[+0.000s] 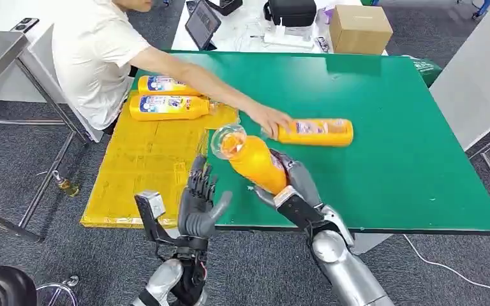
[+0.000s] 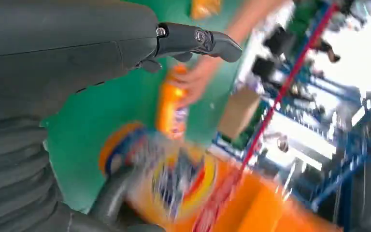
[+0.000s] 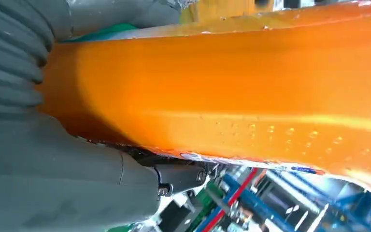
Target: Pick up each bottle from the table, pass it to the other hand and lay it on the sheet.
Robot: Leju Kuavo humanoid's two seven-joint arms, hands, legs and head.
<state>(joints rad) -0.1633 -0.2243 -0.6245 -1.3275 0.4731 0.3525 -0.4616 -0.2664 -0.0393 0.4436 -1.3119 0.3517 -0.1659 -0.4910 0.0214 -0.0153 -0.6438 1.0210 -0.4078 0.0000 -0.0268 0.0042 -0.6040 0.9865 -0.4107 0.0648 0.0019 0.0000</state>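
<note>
The right hand (image 1: 296, 182) grips a bottle (image 1: 255, 162), tilted up; just beside it, the left hand (image 1: 199, 201) waits, fingers spread, holding nothing.

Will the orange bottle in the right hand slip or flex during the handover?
Probably rigid: the bottle holds its shape in the right hand. Its glossy plastic might slip. The left hand is open beside it, not yet touching.

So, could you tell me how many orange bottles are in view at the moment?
4: two lying on the yellow sheet, the far bottle and the near bottle; one on the green table under a person's hand, the table bottle; one held bottle in the right hand.
</note>
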